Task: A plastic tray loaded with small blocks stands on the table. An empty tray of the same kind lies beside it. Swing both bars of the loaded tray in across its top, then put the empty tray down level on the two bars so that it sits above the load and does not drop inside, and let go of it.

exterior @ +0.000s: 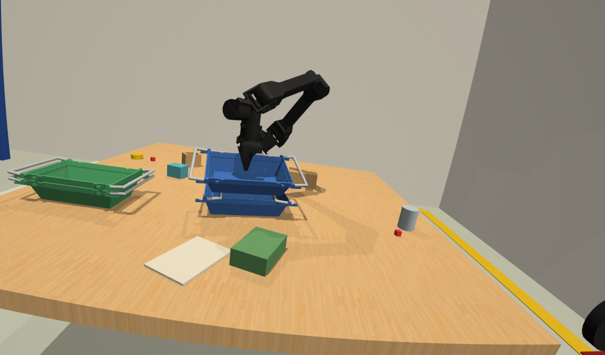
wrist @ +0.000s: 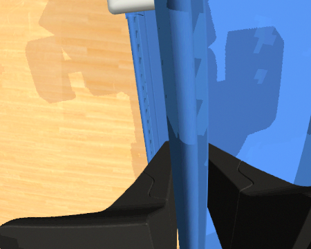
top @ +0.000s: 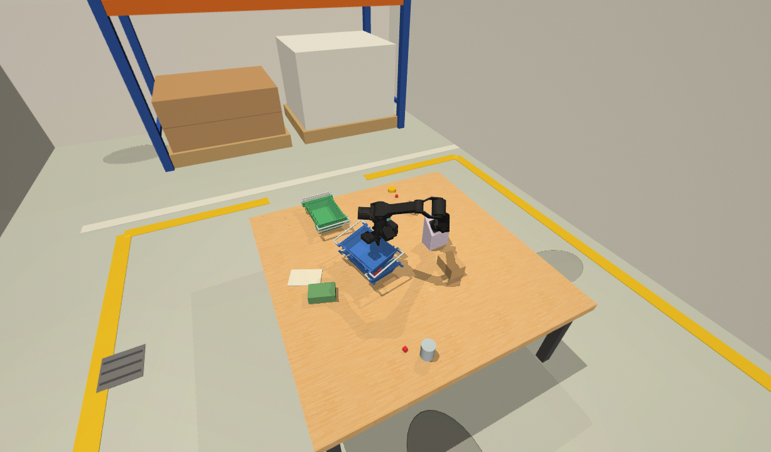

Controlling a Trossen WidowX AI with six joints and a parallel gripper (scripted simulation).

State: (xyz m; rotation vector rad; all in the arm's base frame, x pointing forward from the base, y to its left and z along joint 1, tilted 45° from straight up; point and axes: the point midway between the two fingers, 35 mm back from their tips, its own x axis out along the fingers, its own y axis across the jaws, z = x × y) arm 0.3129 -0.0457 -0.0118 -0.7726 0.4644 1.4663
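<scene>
The loaded blue tray [exterior: 247, 209] stands on the table. Its two wire bars, left [exterior: 214, 198] and right [exterior: 281, 200], are swung in across its top. Small red blocks [top: 377, 271] show at its end in the top view. The empty blue tray [top: 357, 244] [exterior: 252, 186] [wrist: 190, 86] is directly above it, near level, with its own bars out over its ends. Whether its whole base bears on the bars is hidden. My gripper [top: 378, 242] [exterior: 246, 166] [wrist: 182, 146] is shut on the empty tray's far long rim, one finger on each side.
Nested green trays [top: 325, 210] [exterior: 75, 198] stand beside the blue ones. A green block [top: 321, 292] [exterior: 252, 260] and cream card [top: 304, 277] [exterior: 187, 260] lie in front. A grey cylinder [top: 427, 351] [exterior: 407, 218], teal block [exterior: 177, 170] and lilac box [top: 434, 235] stand farther off.
</scene>
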